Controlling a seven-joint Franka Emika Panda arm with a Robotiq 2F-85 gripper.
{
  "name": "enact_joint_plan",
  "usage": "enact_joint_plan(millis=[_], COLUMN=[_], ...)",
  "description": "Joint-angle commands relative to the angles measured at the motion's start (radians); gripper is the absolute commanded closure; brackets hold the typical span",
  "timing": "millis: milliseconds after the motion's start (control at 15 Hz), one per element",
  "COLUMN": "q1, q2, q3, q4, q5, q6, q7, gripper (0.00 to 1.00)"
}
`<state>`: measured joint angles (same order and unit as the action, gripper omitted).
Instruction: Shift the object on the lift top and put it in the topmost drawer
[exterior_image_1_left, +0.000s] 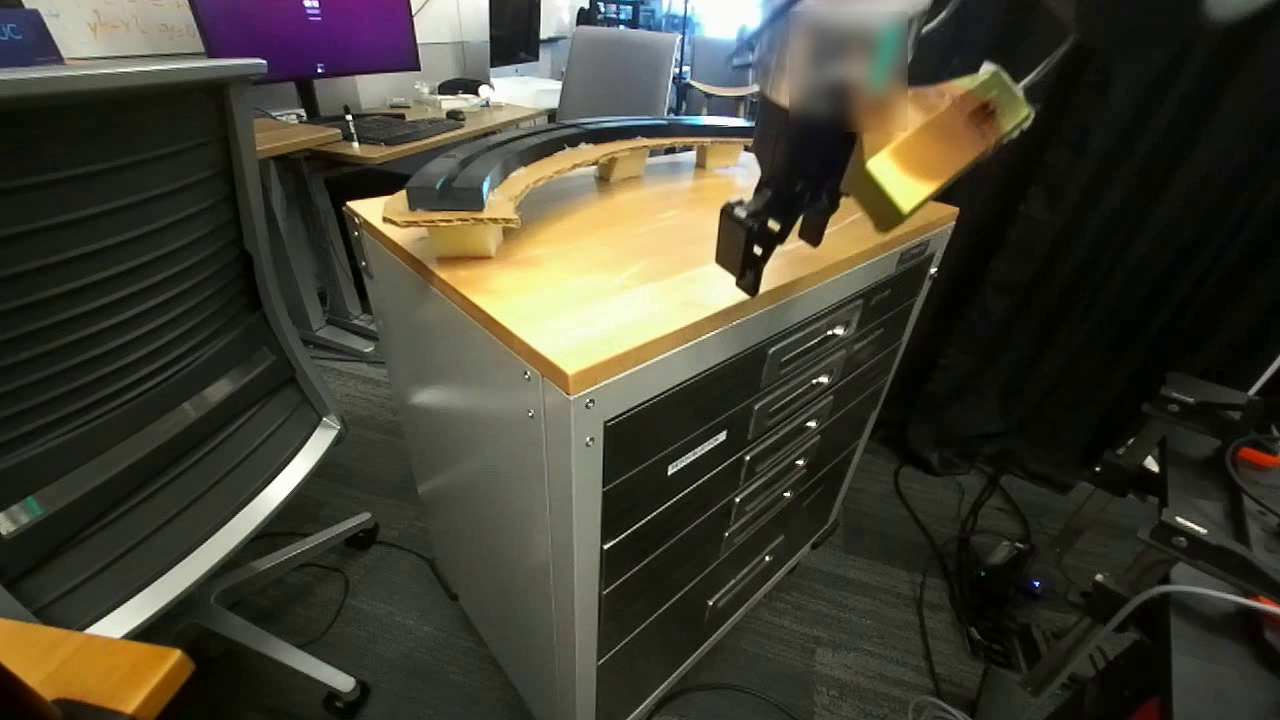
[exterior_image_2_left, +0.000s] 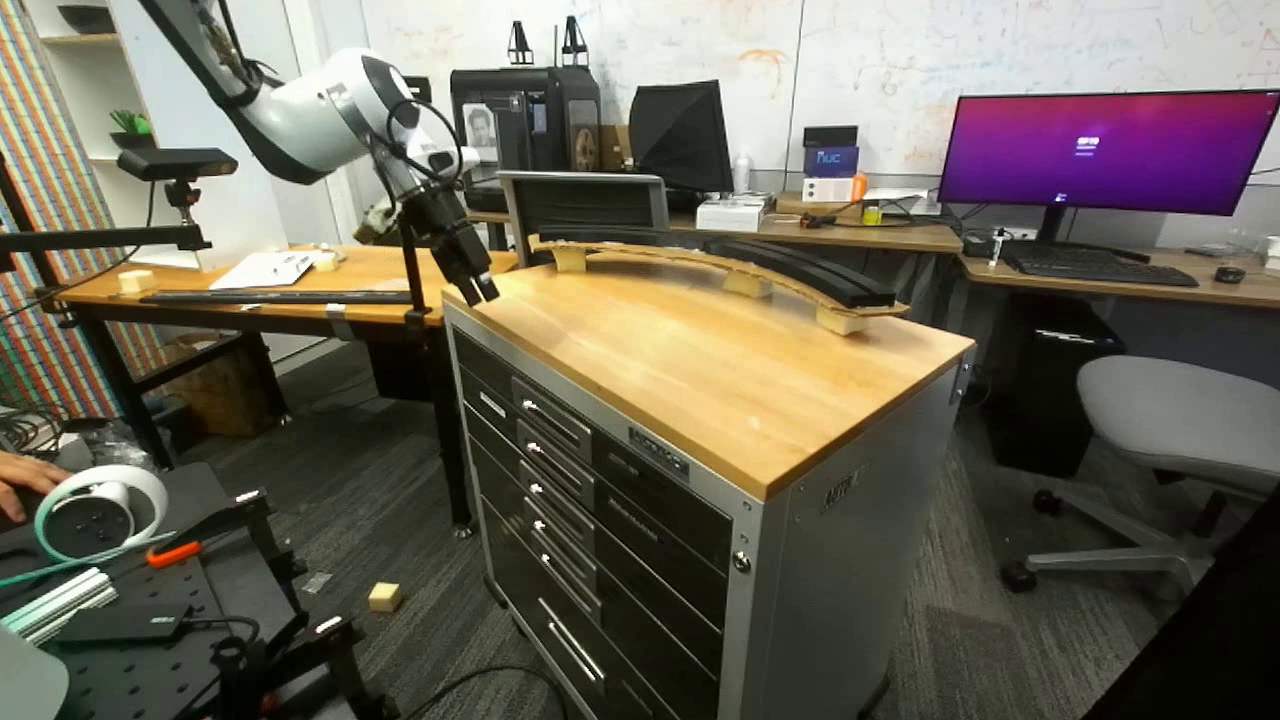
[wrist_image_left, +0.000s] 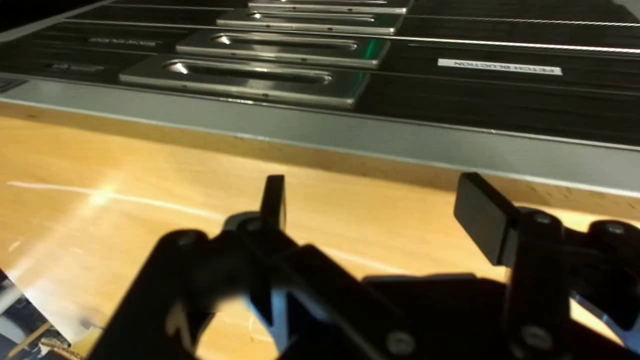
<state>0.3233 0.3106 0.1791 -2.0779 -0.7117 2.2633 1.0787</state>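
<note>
The lift top (exterior_image_1_left: 620, 300) is a light-brown wooden slab on the grey cabinet; it also shows in an exterior view (exterior_image_2_left: 690, 350) and in the wrist view (wrist_image_left: 150, 165). The small black object does not show on it; it is hidden or out of view. The topmost drawer (exterior_image_1_left: 680, 405) looks shut, with a dark front and a metal handle; it also shows in an exterior view (exterior_image_2_left: 690, 497) and in the wrist view (wrist_image_left: 450, 110). My gripper (exterior_image_1_left: 780, 258) points down above the slab near its drawer-side edge. In the wrist view its fingers (wrist_image_left: 375, 207) are apart with nothing between them.
A long dark curved piece (exterior_image_1_left: 580, 130) lies on cardboard (exterior_image_1_left: 450, 215) over pale blocks (exterior_image_1_left: 465, 240) along the slab's far side. An office chair (exterior_image_1_left: 130, 300) stands by the cabinet's end. A wooden desk (exterior_image_2_left: 380, 265) stands behind the arm (exterior_image_2_left: 320, 110).
</note>
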Motion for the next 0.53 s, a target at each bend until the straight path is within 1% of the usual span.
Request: enact_joint_plan(millis=[0, 200, 267, 333, 400, 467], q1=[-0.017, -0.014, -0.024, -0.013, -0.018, -0.022], q2=[-0.171, -0.278, -0.314, -0.242, -0.276, -0.301], q3=[0.037, 0.049, 0.051, 0.044, 0.050, 0.054], q4=[-0.008, 0.042, 0.055, 0.042, 0.052, 0.055], q5=[0.156, 0.279, 0.353, 0.263, 0.305, 0.324], q6=[-0.051, -0.128, -0.144, -0.101, -0.122, -0.135], q7=[-0.231, -0.414, -0.485, -0.368, -0.417, -0.442], gripper=[0.00, 0.00, 0.00, 0.00, 0.00, 0.00])
